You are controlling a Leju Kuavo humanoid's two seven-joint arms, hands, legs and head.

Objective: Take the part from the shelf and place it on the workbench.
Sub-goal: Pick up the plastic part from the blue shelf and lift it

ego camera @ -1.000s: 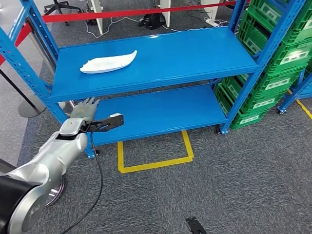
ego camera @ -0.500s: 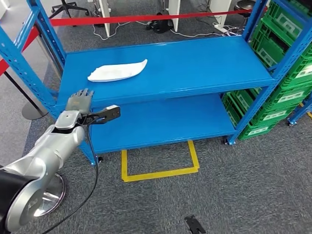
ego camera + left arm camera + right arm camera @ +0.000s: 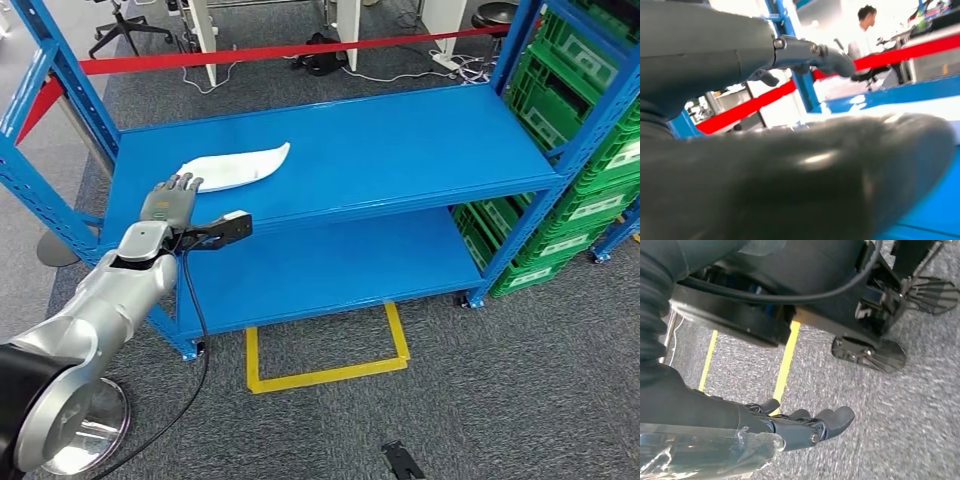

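Note:
A long white curved part (image 3: 234, 166) lies on the upper blue shelf (image 3: 392, 140), towards its left end. My left hand (image 3: 169, 202) is raised at the shelf's front edge, just short of the part's near left end, fingers spread and holding nothing. In the left wrist view the thick grey thumb (image 3: 798, 175) lies across the foreground, the dark fingers (image 3: 817, 52) stretch out above it, and a strip of the white part (image 3: 938, 107) lies beyond. My right hand (image 3: 806, 427) hangs low over the carpet with fingers extended and nothing in it.
A lower blue shelf (image 3: 324, 260) sits beneath the upper one. Green crates (image 3: 589, 110) are stacked at the right. A yellow taped square (image 3: 324, 350) marks the carpet in front. A red barrier tape (image 3: 302, 50) runs behind the rack. A person (image 3: 866, 25) is far behind.
My left hand has risen from below the upper shelf's edge to its level and come close to the white part. The camera has shifted, so the whole scene has moved slightly.

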